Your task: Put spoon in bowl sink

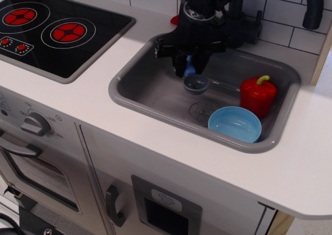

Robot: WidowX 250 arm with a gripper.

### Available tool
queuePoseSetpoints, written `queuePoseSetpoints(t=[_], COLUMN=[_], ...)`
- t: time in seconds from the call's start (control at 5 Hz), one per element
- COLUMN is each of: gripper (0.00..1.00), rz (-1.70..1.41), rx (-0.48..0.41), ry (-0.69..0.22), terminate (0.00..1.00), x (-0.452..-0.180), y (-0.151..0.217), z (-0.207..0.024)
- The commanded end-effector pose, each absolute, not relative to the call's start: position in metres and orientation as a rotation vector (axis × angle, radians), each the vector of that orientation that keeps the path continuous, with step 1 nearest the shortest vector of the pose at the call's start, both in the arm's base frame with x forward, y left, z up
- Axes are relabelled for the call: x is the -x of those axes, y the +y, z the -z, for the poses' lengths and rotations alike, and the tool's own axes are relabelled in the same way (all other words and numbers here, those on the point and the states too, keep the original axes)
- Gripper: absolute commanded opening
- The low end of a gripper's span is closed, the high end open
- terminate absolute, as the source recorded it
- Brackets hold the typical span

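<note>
One claw hangs over the sink, pinched shut on the spoon's blue handle, grey scoop dangling clear of the sink floor. Bowl sits at the sink's front wall, beside the red pepper.

We're looking at an all-black arm with a chunky, boxy end effector. There's a silvery ring around the wrist joint, and short dark fingers poke down from a wide crossbar.
</note>
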State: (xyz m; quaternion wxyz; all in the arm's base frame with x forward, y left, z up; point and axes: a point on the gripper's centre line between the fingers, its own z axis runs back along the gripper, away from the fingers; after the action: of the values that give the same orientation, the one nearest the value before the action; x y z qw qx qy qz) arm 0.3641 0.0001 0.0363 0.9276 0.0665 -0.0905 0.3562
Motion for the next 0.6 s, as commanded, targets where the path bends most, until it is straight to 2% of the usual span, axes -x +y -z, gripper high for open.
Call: queuePoseSetpoints(t=[0.0,0.4], gripper=[0.0,0.0], rz=[-0.734,-0.766], rx=[-0.096,-0.092], ry=[-0.319,-0.328], terminate=[0.0,0.0], x=[-0.355,-0.344], y=[-0.03,-0.047], z=[-0.055,-0.037])
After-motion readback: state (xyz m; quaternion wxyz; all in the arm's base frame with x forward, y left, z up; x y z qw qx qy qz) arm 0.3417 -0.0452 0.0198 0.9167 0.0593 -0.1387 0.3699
